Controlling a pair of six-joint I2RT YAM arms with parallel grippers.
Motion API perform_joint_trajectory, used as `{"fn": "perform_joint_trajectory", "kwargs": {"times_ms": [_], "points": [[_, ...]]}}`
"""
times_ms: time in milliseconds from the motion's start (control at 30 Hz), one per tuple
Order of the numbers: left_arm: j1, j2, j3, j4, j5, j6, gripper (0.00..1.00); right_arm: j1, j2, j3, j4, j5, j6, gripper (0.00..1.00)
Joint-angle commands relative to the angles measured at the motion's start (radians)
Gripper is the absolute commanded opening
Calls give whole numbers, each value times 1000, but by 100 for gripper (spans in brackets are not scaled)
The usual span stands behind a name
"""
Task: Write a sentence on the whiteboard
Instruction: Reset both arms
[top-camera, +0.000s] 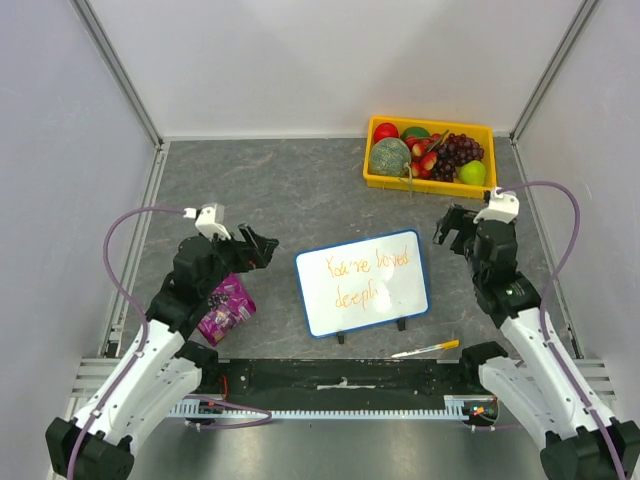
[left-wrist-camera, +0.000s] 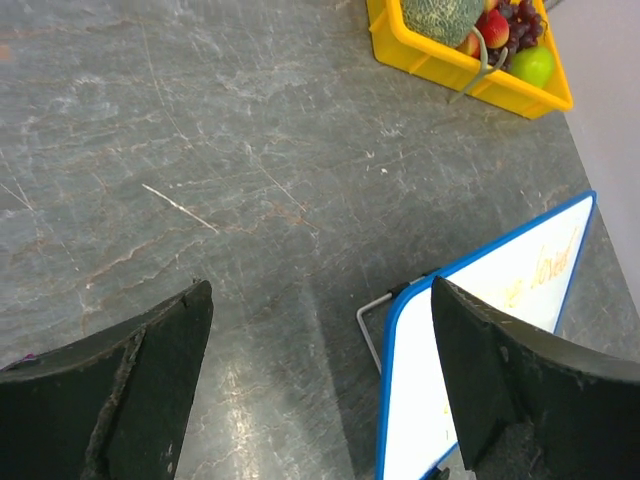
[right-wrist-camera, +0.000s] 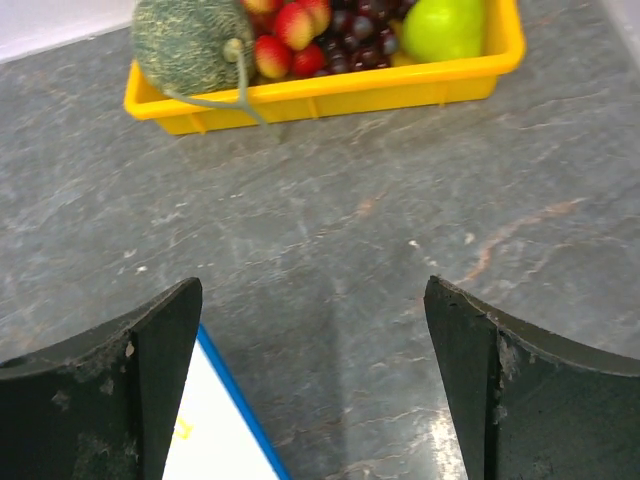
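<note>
The whiteboard (top-camera: 363, 284) stands tilted on its black feet in the middle of the table, blue frame around it. Orange lettering (top-camera: 368, 268) in two lines reads about "You're loved deeply". Part of the board shows in the left wrist view (left-wrist-camera: 480, 340) and a corner in the right wrist view (right-wrist-camera: 215, 430). An orange-capped marker (top-camera: 427, 349) lies on the table in front of the board. My left gripper (top-camera: 262, 247) is open and empty just left of the board. My right gripper (top-camera: 452, 229) is open and empty to its upper right.
A yellow tray (top-camera: 385, 180) of toy fruit sits at the back right, also in the left wrist view (left-wrist-camera: 420, 55) and right wrist view (right-wrist-camera: 330, 95). A purple snack bag (top-camera: 226, 309) lies under my left arm. A black strip (top-camera: 330, 375) runs along the near edge.
</note>
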Motion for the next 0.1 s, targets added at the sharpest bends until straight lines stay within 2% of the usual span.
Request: {"fn": "perform_joint_trajectory", "kwargs": {"times_ms": [0,67], "points": [[-2,-20,-22,97,-88,55,94,-2,-52,-86,130,168,-60,98],[-2,-18,-38,121,-126,84,95,-2,-72,-160,216,231,-66,98]]}}
